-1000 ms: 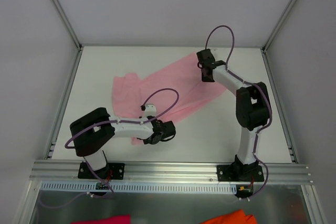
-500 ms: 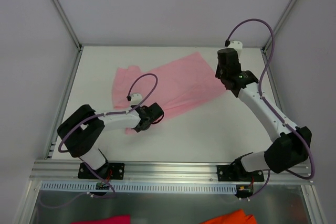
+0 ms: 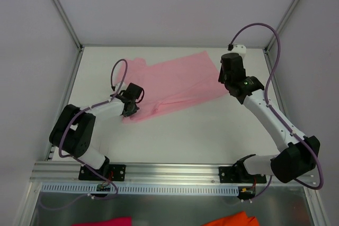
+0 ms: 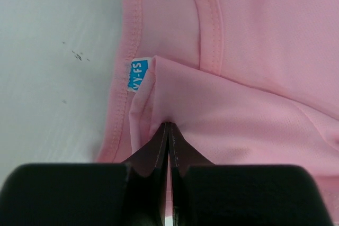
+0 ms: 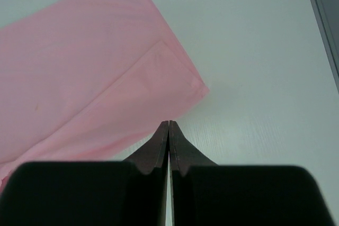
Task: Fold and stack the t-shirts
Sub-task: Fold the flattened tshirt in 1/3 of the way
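The light pink t-shirt [image 3: 175, 80] lies stretched across the far half of the white table [image 3: 201, 130]. My left gripper [image 3: 130, 108] is at its left end. In the left wrist view this gripper [image 4: 168, 124] is shut on a raised fold of the t-shirt [image 4: 254, 51], just beside the collar and its small neck label [image 4: 139, 74]. My right gripper [image 3: 226, 78] is above the shirt's right end. In the right wrist view its tips [image 5: 168, 122] are shut just off the edge of the flat t-shirt [image 5: 95, 67], near a corner.
An aluminium rail [image 3: 169, 172] runs along the near edge by the arm bases. Below it lie a magenta cloth scrap [image 3: 103, 220] and an orange cloth scrap [image 3: 233, 219]. Grey walls and frame posts [image 3: 61, 9] enclose the table.
The left gripper has carried its end of the shirt farther back and to the left. The right arm has swung out to the right, and the shirt now lies flatter and more stretched.
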{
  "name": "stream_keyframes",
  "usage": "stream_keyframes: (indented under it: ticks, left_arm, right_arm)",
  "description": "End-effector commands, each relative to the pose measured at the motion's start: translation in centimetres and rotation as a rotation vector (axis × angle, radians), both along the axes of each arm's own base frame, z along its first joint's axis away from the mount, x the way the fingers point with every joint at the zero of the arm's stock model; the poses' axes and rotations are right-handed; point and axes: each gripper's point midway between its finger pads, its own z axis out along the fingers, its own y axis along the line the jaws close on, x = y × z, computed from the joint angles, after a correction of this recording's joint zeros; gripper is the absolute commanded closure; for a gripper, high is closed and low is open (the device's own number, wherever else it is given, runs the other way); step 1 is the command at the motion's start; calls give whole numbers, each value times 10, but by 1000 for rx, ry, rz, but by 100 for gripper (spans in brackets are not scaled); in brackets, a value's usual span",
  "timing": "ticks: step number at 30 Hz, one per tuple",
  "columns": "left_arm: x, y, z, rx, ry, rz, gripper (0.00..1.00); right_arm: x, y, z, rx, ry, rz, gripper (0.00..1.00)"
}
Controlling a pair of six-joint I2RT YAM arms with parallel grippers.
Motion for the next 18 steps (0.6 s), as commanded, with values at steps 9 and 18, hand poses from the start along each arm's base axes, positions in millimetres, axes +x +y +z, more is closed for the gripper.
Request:
stream_keyframes:
  ticks: [9, 18]
  left_arm:
    - [58, 27, 12, -106, 25, 5, 100]
    - [112, 20, 68, -228, -189, -102, 86]
  right_arm:
    - [-2, 36, -35, 38, 78, 178, 97]
    - [-3, 73, -87, 9, 186, 296, 98]
